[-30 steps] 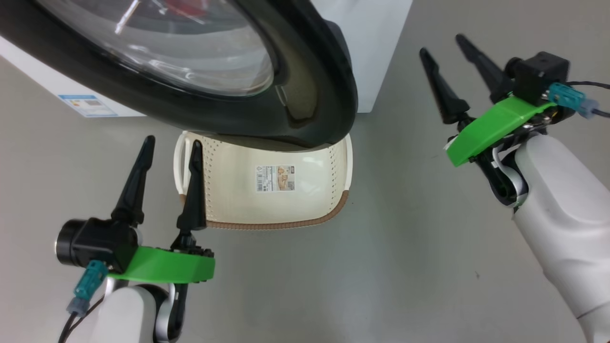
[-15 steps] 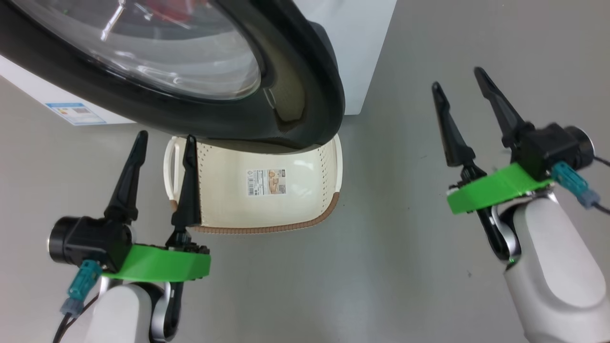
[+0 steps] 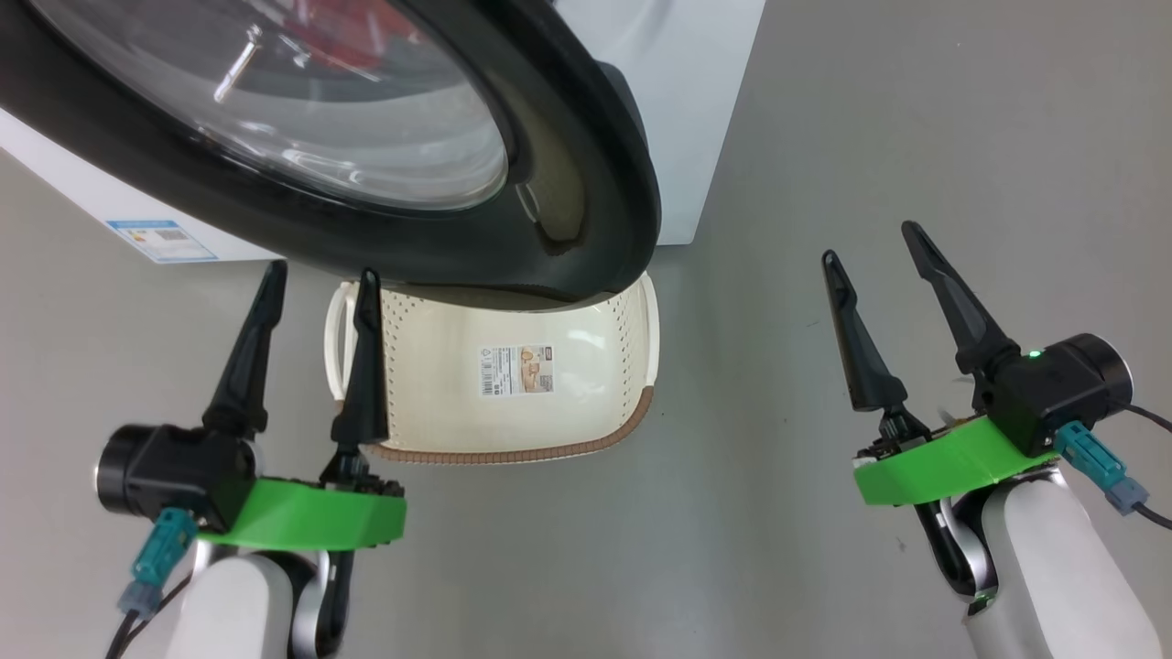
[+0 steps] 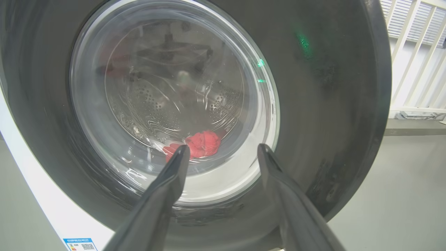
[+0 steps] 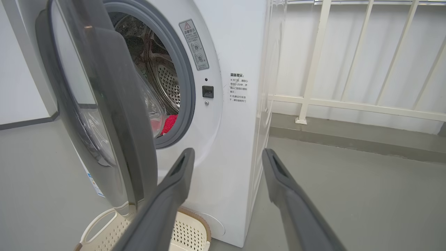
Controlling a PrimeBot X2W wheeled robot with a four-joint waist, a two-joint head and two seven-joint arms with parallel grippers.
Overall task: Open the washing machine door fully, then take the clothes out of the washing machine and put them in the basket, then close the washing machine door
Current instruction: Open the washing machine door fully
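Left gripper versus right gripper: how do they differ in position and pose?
The left gripper faces the door, one finger overlapping the basket's left end in the head view; the right gripper hangs off to the door's right, over floor. The left gripper's fingers point nearly straight up that view; the right gripper's lean left. Both are open and empty.

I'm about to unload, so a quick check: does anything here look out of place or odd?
Nothing spilled or damaged. One awkward thing: the washing machine door is only partly open and hangs over the basket, covering part of its top. The red clothes lie inside the washing machine.
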